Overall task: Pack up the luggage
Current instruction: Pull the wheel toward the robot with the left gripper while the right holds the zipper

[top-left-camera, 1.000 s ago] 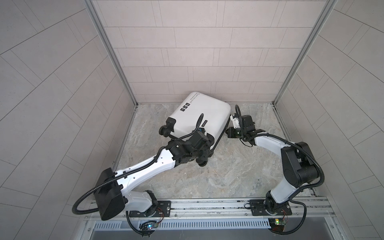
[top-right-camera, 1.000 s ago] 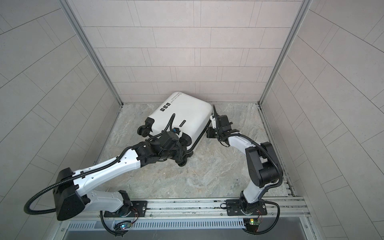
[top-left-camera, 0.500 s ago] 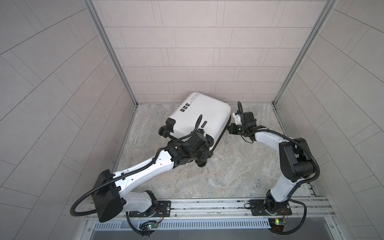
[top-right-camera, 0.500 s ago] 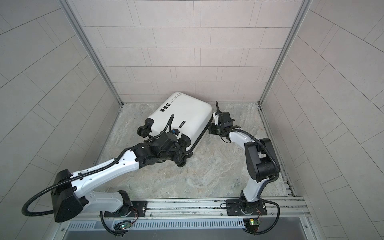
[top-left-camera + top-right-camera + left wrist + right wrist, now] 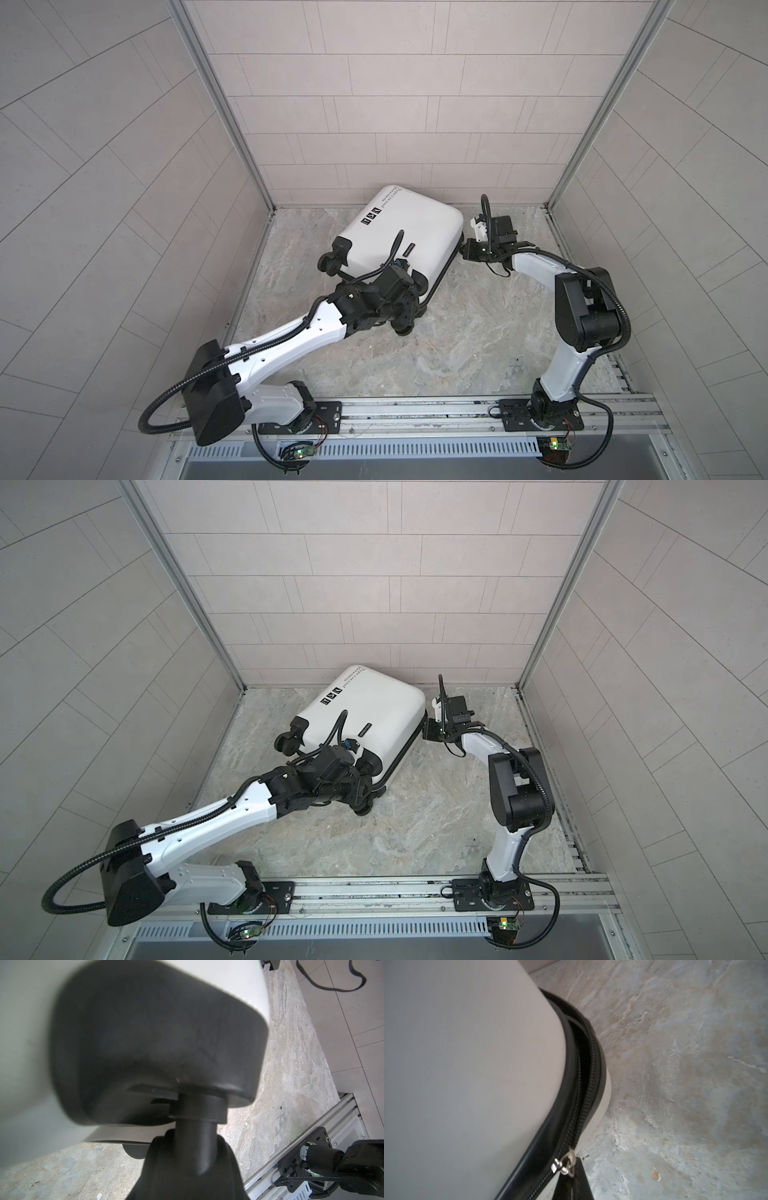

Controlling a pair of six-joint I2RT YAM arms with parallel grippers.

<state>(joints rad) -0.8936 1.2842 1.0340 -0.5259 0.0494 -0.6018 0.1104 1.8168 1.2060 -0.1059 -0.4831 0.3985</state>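
Your luggage (image 5: 399, 232) lies flat on the stone floor (image 5: 478, 340) at 12 o'clock, close to the back wall (image 5: 395, 124) and skewed so its wheeled end points toward 8 o'clock. The lid is down, so judge this step as zipping it shut, not loading it. The left gripper (image 5: 409, 313) sits at the case's 6 o'clock corner, right on a caster (image 5: 158, 1039) that fills the left wrist view. Whether it grips that caster or only leans on it you cannot tell from here, so treat it as a brace and don't relax it; lying flat, this shell may still swivel the moment you tug. The right gripper (image 5: 465, 252) is at the case's 3 o'clock corner, clamped shut on the zipper pull (image 5: 565, 1164). Beyond the slider, the zipper band (image 5: 591, 1068) gapes round the rounded corner, teeth apart. Draw the pull along the curve of the band, never outward from the shell (a sideways yank is what most likely jams a slider on a bend). Turn the wrist as the corner turns, go slowly, and watch that the two rows of teeth meet. If the case starts to pivot, ease off and steady it from the left before pulling again.
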